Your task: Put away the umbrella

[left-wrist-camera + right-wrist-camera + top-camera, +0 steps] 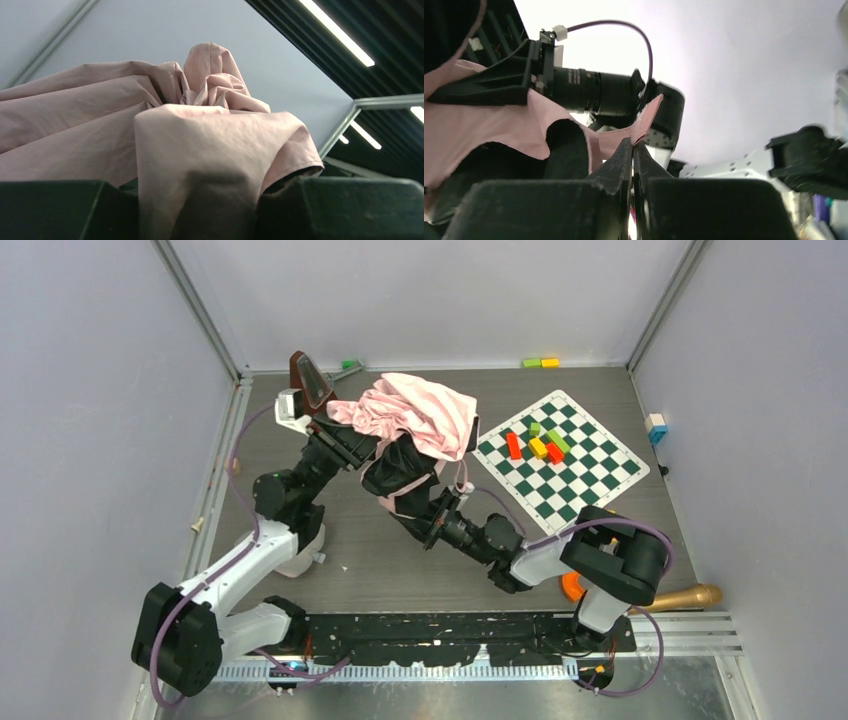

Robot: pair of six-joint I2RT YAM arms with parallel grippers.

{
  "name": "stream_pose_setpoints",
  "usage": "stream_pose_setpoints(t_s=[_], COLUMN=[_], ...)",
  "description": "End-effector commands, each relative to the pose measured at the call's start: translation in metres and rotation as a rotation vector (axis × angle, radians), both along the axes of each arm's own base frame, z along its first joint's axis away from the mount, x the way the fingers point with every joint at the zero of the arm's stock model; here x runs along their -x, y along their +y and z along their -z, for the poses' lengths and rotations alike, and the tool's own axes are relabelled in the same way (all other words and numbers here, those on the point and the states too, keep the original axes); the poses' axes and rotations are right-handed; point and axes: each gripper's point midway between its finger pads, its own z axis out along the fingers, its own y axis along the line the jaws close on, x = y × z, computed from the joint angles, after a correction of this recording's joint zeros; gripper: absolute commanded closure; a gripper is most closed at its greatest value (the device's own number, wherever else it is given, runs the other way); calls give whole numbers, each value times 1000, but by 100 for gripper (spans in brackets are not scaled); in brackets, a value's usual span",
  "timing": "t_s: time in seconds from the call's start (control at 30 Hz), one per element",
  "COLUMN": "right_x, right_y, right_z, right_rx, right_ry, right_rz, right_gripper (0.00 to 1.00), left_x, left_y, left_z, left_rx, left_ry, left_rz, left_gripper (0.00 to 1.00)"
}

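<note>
right gripper clenched on a pink trim strip of the umbrella; left gripper grasps its pale fabric.

Our left arm rises from its base, folds at the elbow and reaches forward, with the wrist tipped so that it looks upward. The left end effector is partly closed: its two dark fingers stand apart, and a fold of the umbrella is clamped between them, bulging above the tips. Our right arm lies low and stretches leftward from its base. The right end effector is closed, its tips meeting, and a thin pink edge of the umbrella appears to be pinched right at the tips. The left wrist sits close by, above and to the left of those tips.
</note>
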Motion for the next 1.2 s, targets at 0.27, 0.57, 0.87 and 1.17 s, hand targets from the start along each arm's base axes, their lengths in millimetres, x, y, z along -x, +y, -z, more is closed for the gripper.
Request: stream_pose_setpoints(t_s=[0.27,0.57,0.87,1.17], right_x=[-25,-71,-101,-32], right_y=[-37,-81,-113,-62], right_z=[58,75,14,30], right_rx=[178,371,378,258], right_ry=[-128,-316,-673,-548], right_rz=[162,450,570,223], right_gripper=[94,94,94,94], left_x=[-1,-3,31,26], left_y=[30,27,2,15], left_z=[-7,60,87,42], left_rx=[118,-187,-259,-200], left_ry=[288,700,831,502], left_rz=[-91,-237,14,-116], left_gripper=[100,100,100,100])
